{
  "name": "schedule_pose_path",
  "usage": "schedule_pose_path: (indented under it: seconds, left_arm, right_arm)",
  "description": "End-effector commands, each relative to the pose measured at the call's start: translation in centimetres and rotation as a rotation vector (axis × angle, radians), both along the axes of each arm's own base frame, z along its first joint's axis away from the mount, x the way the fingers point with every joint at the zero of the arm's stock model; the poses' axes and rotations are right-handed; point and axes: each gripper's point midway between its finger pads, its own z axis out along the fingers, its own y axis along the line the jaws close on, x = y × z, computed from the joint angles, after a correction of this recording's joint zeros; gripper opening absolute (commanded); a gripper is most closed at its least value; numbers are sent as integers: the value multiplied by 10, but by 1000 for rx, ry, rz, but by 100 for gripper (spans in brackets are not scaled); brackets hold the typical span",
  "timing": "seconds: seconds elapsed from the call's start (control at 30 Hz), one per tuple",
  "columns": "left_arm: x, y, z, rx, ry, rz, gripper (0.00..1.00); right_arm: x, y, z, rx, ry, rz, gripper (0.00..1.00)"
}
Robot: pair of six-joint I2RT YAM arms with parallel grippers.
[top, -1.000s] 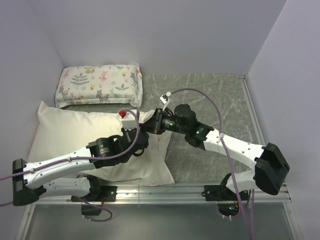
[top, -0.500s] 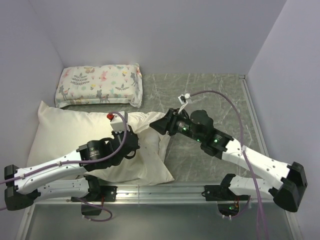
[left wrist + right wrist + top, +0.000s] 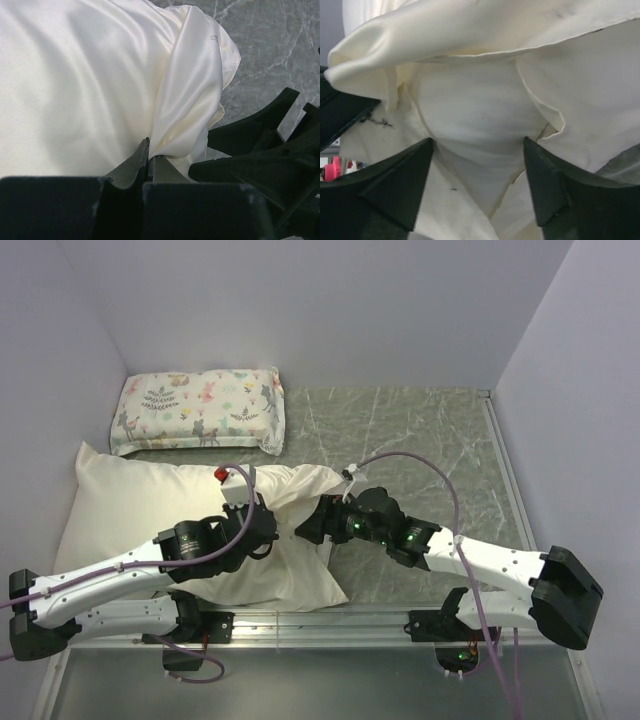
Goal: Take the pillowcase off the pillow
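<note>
The cream pillowcase (image 3: pixel 150 500) lies over the 9 o'clock half of the grey marbled tabletop (image 3: pixel 420 440), plump and filled, its long side running from 9 to 3 o'clock. Its open end points toward 3 o'clock, near the middle of the tabletop, and the fabric there is bunched and creased. A smaller pillow printed with flowers and animals (image 3: pixel 200 410) sits apart at 11 o'clock, against the back wall.

The left gripper (image 3: pixel 148 159) is closed tight, pinching a fold of the pillowcase close to that open end. From the pinch the cloth rises in a narrow ridge toward 12 o'clock in the left wrist view, drawn up off the rest of the surface.

The right gripper (image 3: pixel 478 141) sits just at 3 o'clock of the left one, facing the opening. Its jaws stand wide apart with nothing clamped between them. The two fingers (image 3: pixel 400 185) sit on either side of a loose hang of cloth. Above them the lifted cream edge of the pillowcase forms a flap, and beneath it shows a whiter surface that looks like the pillow (image 3: pixel 480 115), though it is hard to be sure
</note>
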Motion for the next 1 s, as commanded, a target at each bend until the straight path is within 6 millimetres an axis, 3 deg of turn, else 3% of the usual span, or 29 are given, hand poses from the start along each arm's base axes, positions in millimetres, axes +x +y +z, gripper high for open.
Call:
schedule_pose_path:
  seconds: [0.0,0.03,0.07,0.27,0.37,0.4,0.43,0.5,0.53,0.6,0.63,0.77,0.87,0.9,0.97]
  left_arm:
    - [-3,1,5,-15,6,-13,0]
    - [-4,-3,5,-22,11,-27,0]
    - [-4,-4,3,-19,12,-33,1]
    - [-3,-22,4,-8,15,-96,1]
    - [-2,-25,8,3,5,-109,1]
    - [-1,-25,9,12,5,-110,1]
    - [-1,-24,11,14,2,-108,1]
    - [-1,-21,12,21,-3,-101,1]
    - [0,-19,11,24,-5,-97,0]
    - [2,-16,10,33,-14,-85,1]
    - [3,-14,9,39,-13,-78,0]
    - [17,-5,6,75,-17,-39,0]
    - [40,-2,12,65,-44,-32,1]
    - [55,8,13,60,-47,6,0]
    - [74,3,19,34,-53,-14,0]
  right_arm:
    - [4,12,8,69,-20,6,87]
    - [5,16,15,106,-34,11,98]
    - [5,18,9,104,-24,16,99]
    - [17,39,3,135,26,22,98]
    - [34,39,4,164,64,-17,57]
    - [46,30,1,172,75,-56,47]
    - [54,25,7,210,79,-81,29]
    - [66,11,8,239,84,-115,8]
    - [82,-3,15,262,75,-162,0]
    - [96,-20,18,247,66,-226,0]
    - [110,-36,28,244,23,-291,0]
    - [137,-84,49,241,-39,-468,0]
    - [146,-120,58,274,-61,-575,0]
    - [146,-129,52,268,-56,-604,0]
    - [142,-144,60,287,-77,-654,0]
